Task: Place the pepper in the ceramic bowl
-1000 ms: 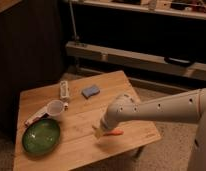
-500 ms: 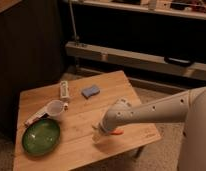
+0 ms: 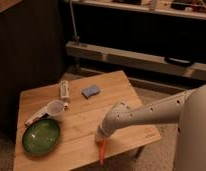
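Observation:
The pepper [image 3: 102, 151] is orange-red and lies under the tip of my gripper [image 3: 101, 140], close to the front edge of the wooden table [image 3: 121, 102]. My gripper is shut on the pepper's back end, at the end of the white arm that reaches in from the right. The ceramic bowl [image 3: 42, 136], green and glossy, sits on the table's front left part, well to the left of the gripper. Nothing lies in the bowl.
A clear plastic cup [image 3: 56, 108] stands just behind the bowl, with a white and red packet [image 3: 34, 119] beside it. A white bottle [image 3: 64, 89] and a blue sponge [image 3: 91, 91] lie near the table's back. Dark shelving stands behind.
The gripper has come down and to the left toward the table's front edge and closed on the pepper. The pepper still lies on the table but now points toward its front edge at the gripper's tip.

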You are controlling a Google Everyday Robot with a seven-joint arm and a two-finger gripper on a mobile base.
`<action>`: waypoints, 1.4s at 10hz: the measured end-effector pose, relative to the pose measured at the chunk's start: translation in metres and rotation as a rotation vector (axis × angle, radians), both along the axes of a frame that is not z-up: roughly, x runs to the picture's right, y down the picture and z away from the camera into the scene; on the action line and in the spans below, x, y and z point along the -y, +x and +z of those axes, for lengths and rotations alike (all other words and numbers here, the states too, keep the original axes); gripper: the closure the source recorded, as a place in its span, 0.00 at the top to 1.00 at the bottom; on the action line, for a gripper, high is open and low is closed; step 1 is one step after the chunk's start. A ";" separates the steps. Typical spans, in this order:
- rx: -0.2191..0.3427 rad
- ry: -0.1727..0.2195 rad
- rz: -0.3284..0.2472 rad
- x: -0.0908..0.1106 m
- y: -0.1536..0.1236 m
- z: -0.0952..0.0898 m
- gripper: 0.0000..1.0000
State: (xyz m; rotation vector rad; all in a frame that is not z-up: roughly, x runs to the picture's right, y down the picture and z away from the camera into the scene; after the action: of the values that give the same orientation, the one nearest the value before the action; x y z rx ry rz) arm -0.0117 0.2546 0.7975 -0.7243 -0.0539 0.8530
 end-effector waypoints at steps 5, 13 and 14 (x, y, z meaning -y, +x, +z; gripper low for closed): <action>-0.010 -0.013 0.035 0.030 0.001 -0.015 0.00; 0.326 -0.025 0.171 0.171 -0.136 -0.068 0.00; 0.386 -0.030 0.178 0.181 -0.162 -0.077 0.00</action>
State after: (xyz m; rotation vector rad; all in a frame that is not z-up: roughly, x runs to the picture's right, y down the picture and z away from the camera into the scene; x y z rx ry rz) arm -0.1739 0.0733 0.7201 -0.9146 -0.4570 0.8744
